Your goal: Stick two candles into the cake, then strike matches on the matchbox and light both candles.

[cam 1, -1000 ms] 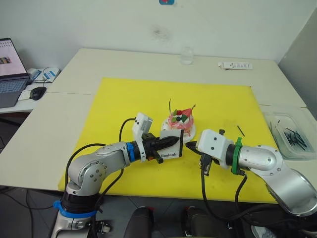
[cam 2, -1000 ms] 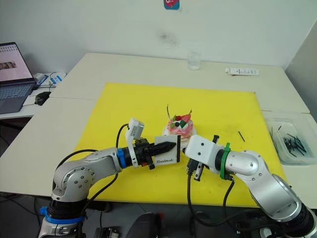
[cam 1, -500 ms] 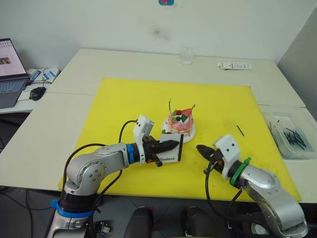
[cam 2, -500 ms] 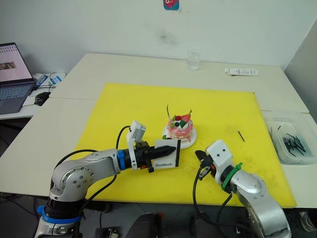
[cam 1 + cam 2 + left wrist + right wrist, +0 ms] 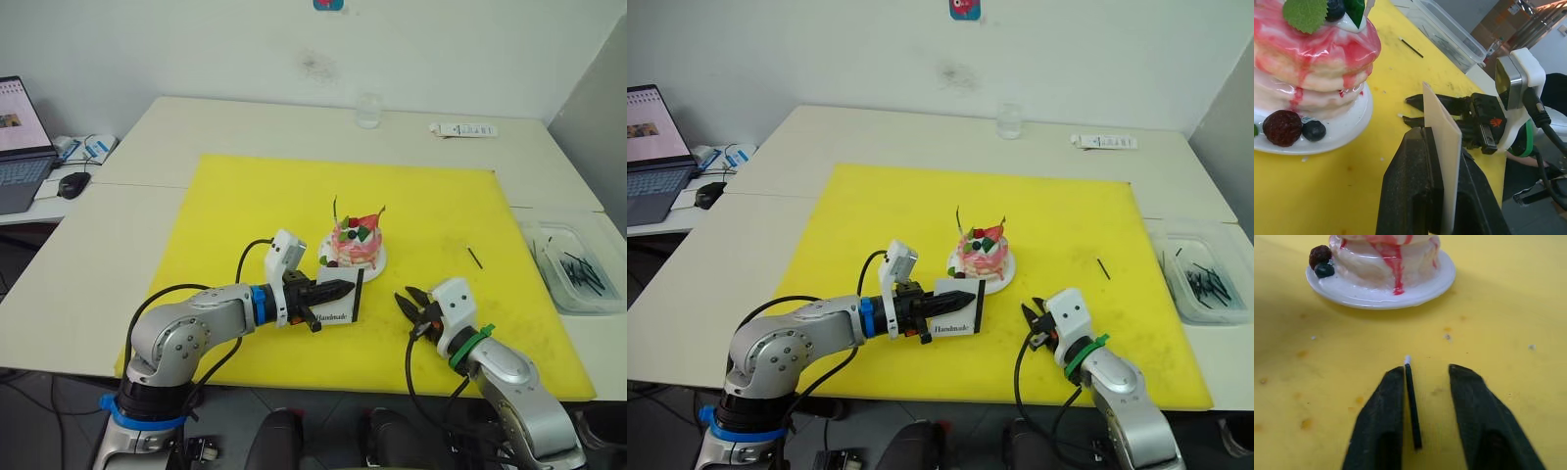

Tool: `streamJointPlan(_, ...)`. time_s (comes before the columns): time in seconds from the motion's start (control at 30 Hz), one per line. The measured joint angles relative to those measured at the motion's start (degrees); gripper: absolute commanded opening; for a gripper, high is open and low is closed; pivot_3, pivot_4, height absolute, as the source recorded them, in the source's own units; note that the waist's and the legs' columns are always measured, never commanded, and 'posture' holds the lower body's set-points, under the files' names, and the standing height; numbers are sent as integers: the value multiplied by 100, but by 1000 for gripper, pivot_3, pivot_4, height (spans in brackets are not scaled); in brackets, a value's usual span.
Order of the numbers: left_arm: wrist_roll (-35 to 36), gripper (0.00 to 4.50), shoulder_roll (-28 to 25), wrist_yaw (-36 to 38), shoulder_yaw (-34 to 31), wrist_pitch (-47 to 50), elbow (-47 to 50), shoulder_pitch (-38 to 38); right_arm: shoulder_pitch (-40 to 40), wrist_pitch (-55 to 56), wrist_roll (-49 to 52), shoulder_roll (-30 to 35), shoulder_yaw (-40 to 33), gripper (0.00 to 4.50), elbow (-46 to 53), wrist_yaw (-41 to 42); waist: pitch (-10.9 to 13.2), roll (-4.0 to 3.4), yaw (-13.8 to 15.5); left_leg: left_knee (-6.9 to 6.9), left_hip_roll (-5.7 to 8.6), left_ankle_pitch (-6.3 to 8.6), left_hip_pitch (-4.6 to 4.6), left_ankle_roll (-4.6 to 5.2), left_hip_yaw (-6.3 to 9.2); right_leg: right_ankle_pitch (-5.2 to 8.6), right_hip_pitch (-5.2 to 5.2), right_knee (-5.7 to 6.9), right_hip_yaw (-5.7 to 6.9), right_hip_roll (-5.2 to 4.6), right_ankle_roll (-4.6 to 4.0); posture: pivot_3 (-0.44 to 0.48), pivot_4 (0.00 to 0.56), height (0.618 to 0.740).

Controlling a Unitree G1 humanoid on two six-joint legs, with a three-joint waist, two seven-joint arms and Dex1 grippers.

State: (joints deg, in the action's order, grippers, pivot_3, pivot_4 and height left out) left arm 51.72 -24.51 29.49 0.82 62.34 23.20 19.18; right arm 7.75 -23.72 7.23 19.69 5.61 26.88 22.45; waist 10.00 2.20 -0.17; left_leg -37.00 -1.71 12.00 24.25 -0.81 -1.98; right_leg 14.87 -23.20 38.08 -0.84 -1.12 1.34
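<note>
With both candles (image 5: 335,208) standing in the cake (image 5: 355,242) unlit, I clamp the matchbox (image 5: 338,299) in my left gripper (image 5: 336,288); my right gripper (image 5: 1426,382), parted, straddles a match (image 5: 1412,401).

The cake (image 5: 355,241) is pink streaked with red, topped with green leaves and dark berries, on a white plate (image 5: 1382,293). A white matchbox (image 5: 956,314) with black lettering sits over a yellow mat (image 5: 245,206). The match (image 5: 1412,404) is dark with a pale tip, between black fingers (image 5: 1382,423).
</note>
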Motion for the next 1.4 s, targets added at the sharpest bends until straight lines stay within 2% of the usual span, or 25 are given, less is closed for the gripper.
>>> streamJointPlan(0.27,2,0,-4,1,-1,13,82,-1,166,392,-60,6,19,1977,-76,5,0,0,2,0,0,0,0,0,0,1,0,0,-1,0,-1,0,150,738)
streamJointPlan(0.6,0,0,-7,31,2,10,82,-1,-31,146,-150,-69,83,1977,-125,-5,-2,0,-4,0,-5,0,-11,0,0,-2,3,4,-3,-1,-5,0,150,738)
streamJointPlan(0.7,-2,0,-7,54,2,6,82,-4,-73,35,-157,-70,104,1397,-125,-14,-5,0,-5,0,-6,0,-15,0,0,-3,4,4,-4,-1,-7,0,150,738)
streamJointPlan(0.83,-8,0,-9,107,6,-2,82,-12,-170,-157,-183,-76,192,143,-101,-43,-10,2,-5,0,-7,0,-20,0,0,-5,9,5,-5,-2,-9,0,150,738)
streamJointPlan(0.87,-9,0,-9,109,6,-2,82,-13,-169,-186,-183,-81,207,27,-84,-51,-11,3,-5,0,-7,0,-21,0,0,-4,11,4,-5,-2,-9,0,150,738)
streamJointPlan(1.07,-1,0,7,71,-4,18,78,-19,-137,-262,-149,-53,223,27,13,-46,-12,3,-5,2,-6,0,-21,0,-1,-3,11,1,-6,-2,-10,0,150,738)
streamJointPlan(1.27,459,0,237,-318,-299,645,-350,-7,-296,-708,-15,526,240,27,718,369,-11,0,-8,1,-6,0,-11,0,2,-3,2,3,-3,-1,-9,0,150,738)
streamJointPlan(1.4,594,0,392,-541,-445,947,-743,245,-1059,-986,65,1548,443,27,1435,1096,-8,-1,-2,-1,2,-1,-12,1,3,-8,3,3,9,6,-1,0,150,738)
